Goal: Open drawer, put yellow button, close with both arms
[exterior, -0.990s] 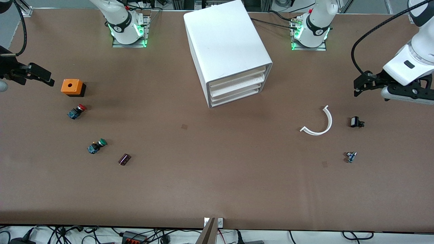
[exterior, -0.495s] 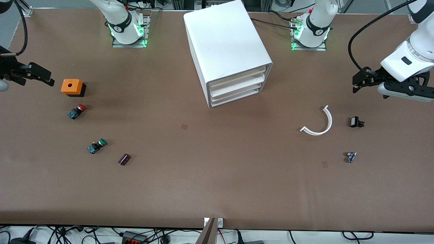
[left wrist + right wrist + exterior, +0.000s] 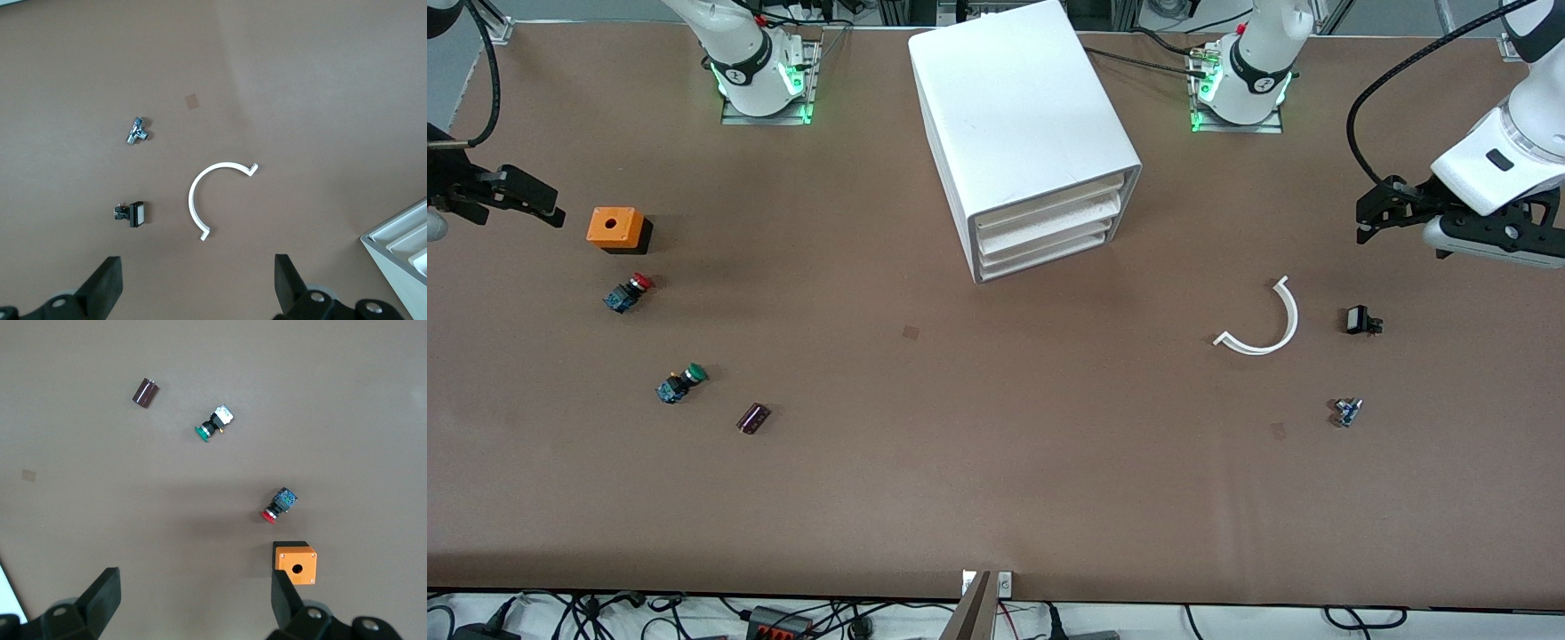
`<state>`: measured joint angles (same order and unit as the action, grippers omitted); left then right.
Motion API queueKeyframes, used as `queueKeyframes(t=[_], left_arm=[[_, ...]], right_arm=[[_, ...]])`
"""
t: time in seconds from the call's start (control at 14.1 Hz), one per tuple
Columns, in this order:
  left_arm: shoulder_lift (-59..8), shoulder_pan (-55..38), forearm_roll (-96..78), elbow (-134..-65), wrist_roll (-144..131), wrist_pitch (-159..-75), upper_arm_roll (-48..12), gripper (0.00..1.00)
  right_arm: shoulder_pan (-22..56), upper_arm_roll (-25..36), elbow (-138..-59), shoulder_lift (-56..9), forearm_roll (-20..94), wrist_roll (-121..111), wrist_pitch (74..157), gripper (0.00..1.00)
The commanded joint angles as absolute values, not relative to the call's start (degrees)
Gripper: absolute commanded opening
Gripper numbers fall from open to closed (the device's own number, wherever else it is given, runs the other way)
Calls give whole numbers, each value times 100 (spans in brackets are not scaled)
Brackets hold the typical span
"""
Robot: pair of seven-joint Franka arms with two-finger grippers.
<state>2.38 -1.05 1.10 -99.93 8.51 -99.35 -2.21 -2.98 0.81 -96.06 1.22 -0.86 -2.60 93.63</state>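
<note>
The white cabinet [image 3: 1014, 116] stands between the two arm bases, and its topmost drawer [image 3: 1049, 206] is pushed in flush. The yellow button is out of view in every frame. My left gripper [image 3: 1362, 222] hangs open over the table at the left arm's end, with nothing between its fingers; in the left wrist view the left gripper [image 3: 197, 287] has only bare table under it. My right gripper [image 3: 543, 206] hangs open and empty at the right arm's end, beside an orange box [image 3: 615, 228]. In the right wrist view the right gripper [image 3: 193, 597] is wide apart.
A red-capped button [image 3: 628, 292], a green-capped button [image 3: 681, 383] and a dark cylinder [image 3: 752, 418] lie at the right arm's end. A white curved piece [image 3: 1263, 320], a small black part [image 3: 1360, 321] and a small metal part [image 3: 1347, 412] lie at the left arm's end.
The left arm has shifted slightly over its end of the table. The right gripper has drifted a touch toward the table's edge. Nothing on the table has moved.
</note>
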Motion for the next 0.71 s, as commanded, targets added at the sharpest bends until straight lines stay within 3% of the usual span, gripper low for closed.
queueKeyframes(t=[0.0, 0.64], left_arm=[[281, -167, 70, -9958, 932, -9826, -149, 100], [237, -123, 70, -9905, 941, -9748, -150, 100]], right_arm=[[-290, 62, -9765, 264, -167, -352, 9439, 100], [-299, 62, -9765, 264, -167, -352, 9404, 100]])
